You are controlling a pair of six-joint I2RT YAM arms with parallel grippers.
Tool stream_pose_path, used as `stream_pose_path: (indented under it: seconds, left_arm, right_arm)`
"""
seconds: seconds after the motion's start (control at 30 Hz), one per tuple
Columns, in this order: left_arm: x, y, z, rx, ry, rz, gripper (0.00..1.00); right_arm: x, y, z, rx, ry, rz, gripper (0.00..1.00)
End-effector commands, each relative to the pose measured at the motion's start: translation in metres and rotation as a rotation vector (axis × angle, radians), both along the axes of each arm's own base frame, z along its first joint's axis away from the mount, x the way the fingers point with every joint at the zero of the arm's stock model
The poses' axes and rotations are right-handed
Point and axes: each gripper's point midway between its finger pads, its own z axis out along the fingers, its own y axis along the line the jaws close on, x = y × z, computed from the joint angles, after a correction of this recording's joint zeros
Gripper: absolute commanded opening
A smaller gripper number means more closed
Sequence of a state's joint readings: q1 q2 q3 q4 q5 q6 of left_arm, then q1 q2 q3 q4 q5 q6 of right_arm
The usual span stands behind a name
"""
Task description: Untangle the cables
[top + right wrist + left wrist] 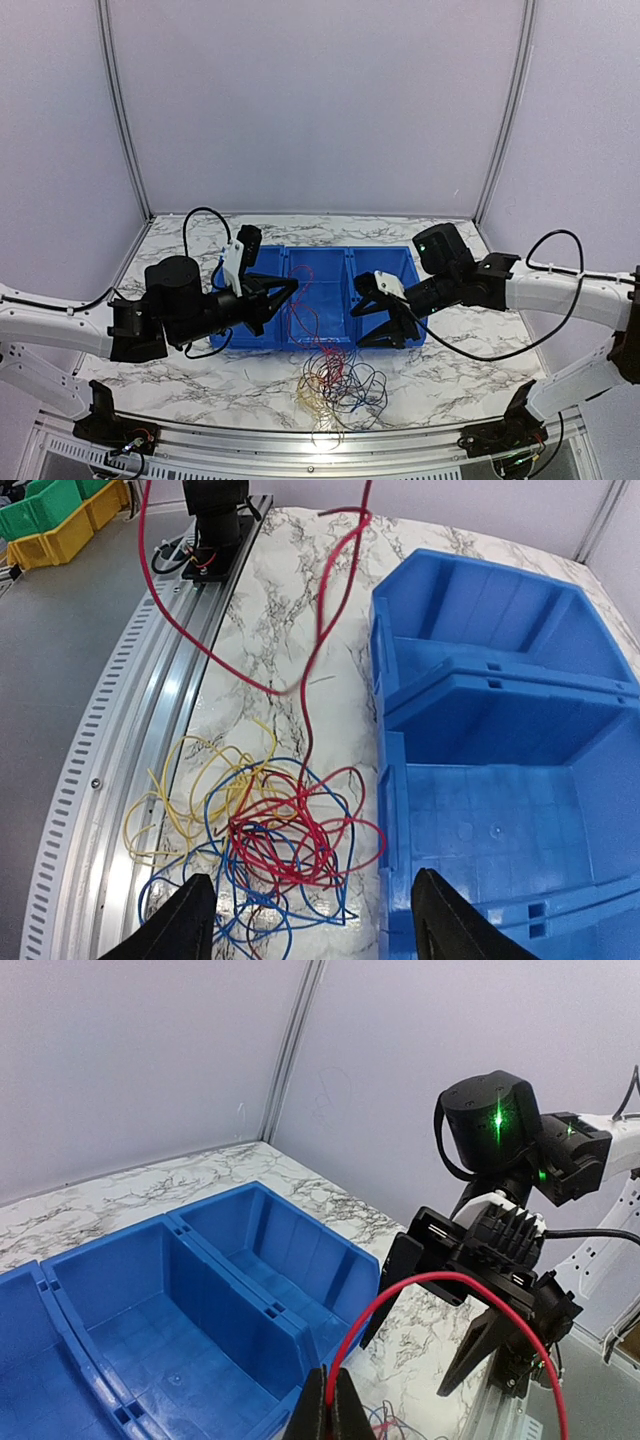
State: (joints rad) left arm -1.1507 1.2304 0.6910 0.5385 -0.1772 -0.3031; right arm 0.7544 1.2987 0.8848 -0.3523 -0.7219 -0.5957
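Bkgd: pale walls (pixel 320 100); marble-look tbl (pixel 450 385) w/ metal rail (pixel 120 730); grey floor (pixel 50 630).

You get nothing legible in any of the three views: no lettering, label, brand or number reads on the blue bins (pixel 380 251) or marbled table (pixel 180 385).

My high camera faced down from behind both arm bases (pixel 110 428) over the table (pixel 180 375). Left wrist looked across the blue bins (pixel 150 1290) toward the right arm (pixel 500 1125); right wrist looked down close, sharing bins and red cable (pixel 285 840).
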Motion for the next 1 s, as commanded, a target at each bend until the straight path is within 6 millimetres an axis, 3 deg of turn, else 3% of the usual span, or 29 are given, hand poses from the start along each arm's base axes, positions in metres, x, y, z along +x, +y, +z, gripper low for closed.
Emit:
stream_pose_path:
  seconds: [0.0, 0.2, 0.3, 0.4, 0.53, 0.6, 0.8, 0.97]
  left_arm:
    - [0.003, 0.011, -0.005, 0.020, 0.003, 0.035, 0.00]
    - [0.002, 0.019, 0.006, -0.001, -0.008, 0.046, 0.00]
    - [0.001, 0.024, 0.013, -0.009, -0.019, 0.053, 0.00]
    - [-0.003, 0.027, 0.023, -0.025, -0.039, 0.039, 0.00]
    - [-0.005, 0.033, 0.045, -0.055, -0.069, 0.043, 0.00]
    - [-0.006, 0.036, 0.057, -0.054, -0.088, 0.042, 0.00]
    - [-0.014, 0.045, 0.124, -0.067, -0.177, 0.026, 0.00]
    - [-0.019, 0.059, 0.194, -0.066, -0.270, 0.033, 0.00]
  right_arm:
    - [0.006, 0.023, 0.001, 0.048, -0.023, 0.002, 0.68]
    - [-0.003, 0.044, -0.031, 0.003, 0.020, 0.031, 0.71]
    - [-0.010, 0.051, -0.048, -0.023, 0.045, 0.055, 0.68]
    - [-0.013, 0.054, -0.058, -0.036, 0.074, 0.064, 0.57]
    - [-0.019, 0.054, -0.072, -0.056, 0.106, 0.090, 0.30]
    - [-0.021, 0.053, -0.080, -0.073, 0.125, 0.100, 0.22]
    - [-0.026, 0.052, -0.095, -0.110, 0.159, 0.132, 0.07]
    - [-0.028, 0.051, -0.101, -0.128, 0.175, 0.141, 0.05]
